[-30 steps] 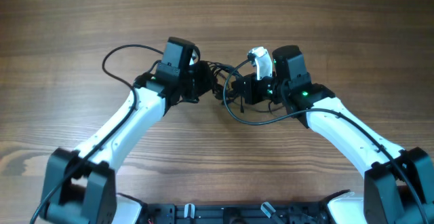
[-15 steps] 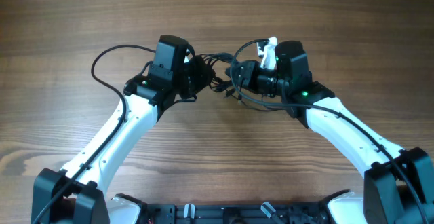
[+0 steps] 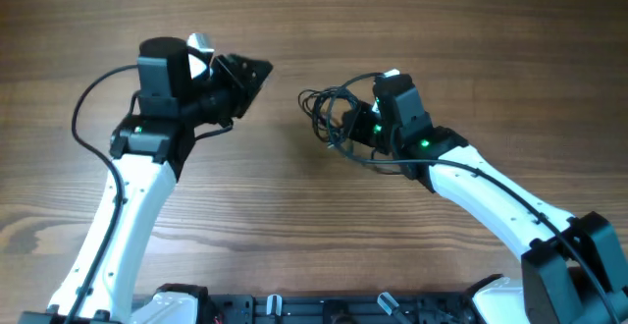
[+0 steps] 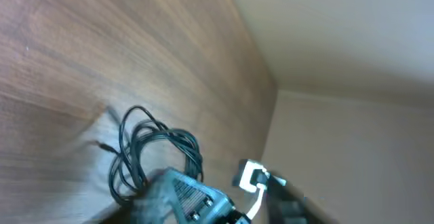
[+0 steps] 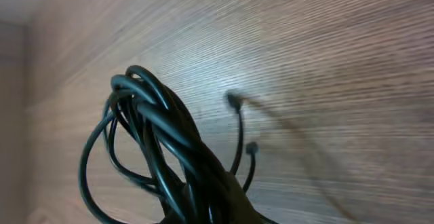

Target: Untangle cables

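The cables (image 3: 329, 118) are a bunch of thin dark loops held above the wooden table, right of centre. My right gripper (image 3: 361, 126) is shut on the bunch's right side. In the right wrist view the cables (image 5: 163, 136) rise out of my right gripper (image 5: 224, 207) and hide its fingers, and two small plug ends (image 5: 234, 100) hang free above the wood. My left gripper (image 3: 250, 77) stands apart to the left of the bunch, open and holding nothing. The left wrist view shows the cables (image 4: 156, 146) from a distance with the right gripper (image 4: 186, 197) on them.
Wooden table (image 3: 314, 226) all around. A thick black arm cable (image 3: 93, 103) loops out to the left of the left arm. The left wrist view takes in the table's far edge and a beige wall (image 4: 339, 47). A white part (image 4: 251, 176) sits on the right arm.
My left gripper has let go of the cable bunch and swung away to the left. My right gripper has stayed shut on the bunch and barely moved.
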Controlling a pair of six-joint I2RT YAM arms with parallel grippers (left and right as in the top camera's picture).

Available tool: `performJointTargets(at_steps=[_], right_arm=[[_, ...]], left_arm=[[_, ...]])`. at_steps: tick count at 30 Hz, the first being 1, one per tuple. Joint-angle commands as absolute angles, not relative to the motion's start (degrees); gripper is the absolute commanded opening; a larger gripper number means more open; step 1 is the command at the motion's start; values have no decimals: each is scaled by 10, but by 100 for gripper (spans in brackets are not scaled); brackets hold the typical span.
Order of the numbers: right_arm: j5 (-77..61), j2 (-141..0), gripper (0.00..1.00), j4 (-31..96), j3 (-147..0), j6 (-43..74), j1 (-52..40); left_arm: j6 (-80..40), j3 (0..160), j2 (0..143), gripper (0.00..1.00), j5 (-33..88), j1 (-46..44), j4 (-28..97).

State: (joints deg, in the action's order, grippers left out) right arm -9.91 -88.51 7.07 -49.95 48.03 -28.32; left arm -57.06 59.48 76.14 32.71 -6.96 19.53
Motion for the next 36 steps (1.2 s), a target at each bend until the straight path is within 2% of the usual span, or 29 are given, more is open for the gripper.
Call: performJointTargets(at_steps=[1,3,7,10,12,17,19,21,23,24,29,33,36], right_arm=[[-79,-889,4,64,-501,464,-284],[-87,-889,4,55,-501,431,-284],[-116,-889,4,47,-501,419,-284],[-136,-889,4,48,-501,409,-284],[-140,-889,4,48,-501,400,-284],[-151,-889,4,47,-501,372,-284],[-152,-889,4,41,-501,367,-284],[-154,-889,4,37,-501,359,-284],[-154,-889,4,37,-501,344,-284],[-153,-889,4,37,-501,340,-284],[-154,-889,4,8,-501,329,-284],[-133,-889,4,7,-501,272,-284],[-117,-889,4,23,-501,224,-284]], left_arm=[[-548,601,762,71,340,-72,211],[-512,601,762,79,333,-82,241],[-497,601,781,78,249,-123,303],[-498,601,836,71,227,-170,296],[-500,601,875,71,215,-191,281],[-500,601,931,61,194,-198,275],[-500,601,940,48,194,-198,274],[-499,601,951,43,193,-198,272],[-499,601,958,9,194,-198,277],[-499,601,958,4,194,-198,279],[-495,601,958,4,194,-198,290],[-375,601,957,4,194,-188,327],[-321,601,940,4,194,-122,378]])
